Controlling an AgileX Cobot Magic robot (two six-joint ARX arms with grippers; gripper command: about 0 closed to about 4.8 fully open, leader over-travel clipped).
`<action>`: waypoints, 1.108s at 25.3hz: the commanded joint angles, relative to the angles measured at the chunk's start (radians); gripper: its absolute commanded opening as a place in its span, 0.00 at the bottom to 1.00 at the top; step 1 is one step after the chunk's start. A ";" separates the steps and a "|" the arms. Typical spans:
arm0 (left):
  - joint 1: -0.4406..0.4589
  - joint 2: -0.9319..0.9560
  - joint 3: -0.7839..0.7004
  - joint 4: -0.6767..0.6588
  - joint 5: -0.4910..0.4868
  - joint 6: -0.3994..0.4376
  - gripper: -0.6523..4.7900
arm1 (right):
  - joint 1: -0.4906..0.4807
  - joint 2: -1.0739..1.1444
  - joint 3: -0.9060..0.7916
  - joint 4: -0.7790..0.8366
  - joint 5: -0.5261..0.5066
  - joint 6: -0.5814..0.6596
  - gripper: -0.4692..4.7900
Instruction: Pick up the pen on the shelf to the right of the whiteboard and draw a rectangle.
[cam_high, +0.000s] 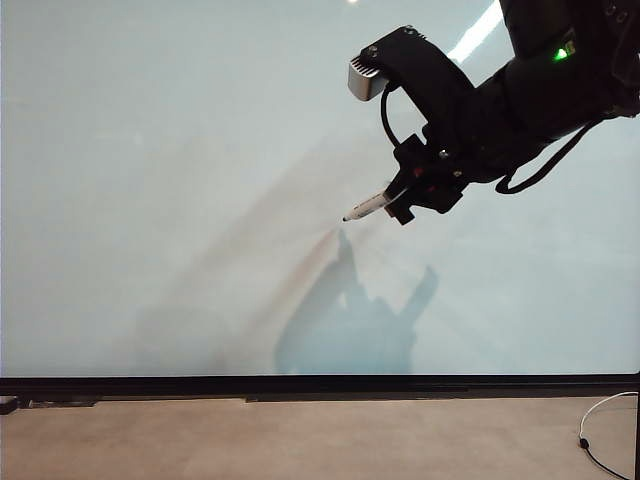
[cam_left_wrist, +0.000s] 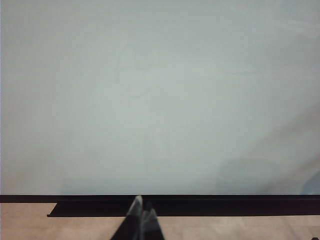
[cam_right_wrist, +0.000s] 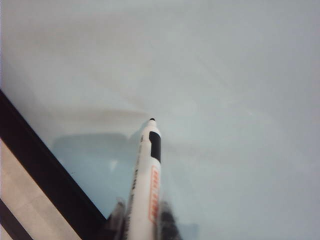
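Right gripper (cam_high: 412, 200) reaches in front of the whiteboard (cam_high: 150, 180), jaws clamped on the pen (cam_high: 368, 207). Pen barrel juts past the fingertips, black tip forward, close to the board; contact cannot be told. The pen's rear end is hidden inside the jaws. In the right wrist view the pen (cam_right_wrist: 147, 185) is cut off by the frame edge, print partly legible. Left gripper (cam_left_wrist: 142, 210) sits low near the board's black bottom edge; its fingertips meet, jaws together, nothing between them. No drawn line is discernible on the board.

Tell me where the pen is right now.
The pen is clamped in the right gripper, right of centre in the exterior view, its tip aimed left at the bare whiteboard.
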 joint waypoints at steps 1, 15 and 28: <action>0.000 0.001 0.003 0.007 0.004 0.004 0.11 | -0.003 -0.003 0.005 0.024 -0.003 0.004 0.08; 0.000 0.001 0.003 0.007 0.004 0.004 0.11 | -0.027 0.016 0.013 0.061 -0.006 0.005 0.08; 0.000 0.001 0.003 0.007 0.004 0.004 0.11 | -0.031 0.034 0.041 0.058 -0.002 0.004 0.08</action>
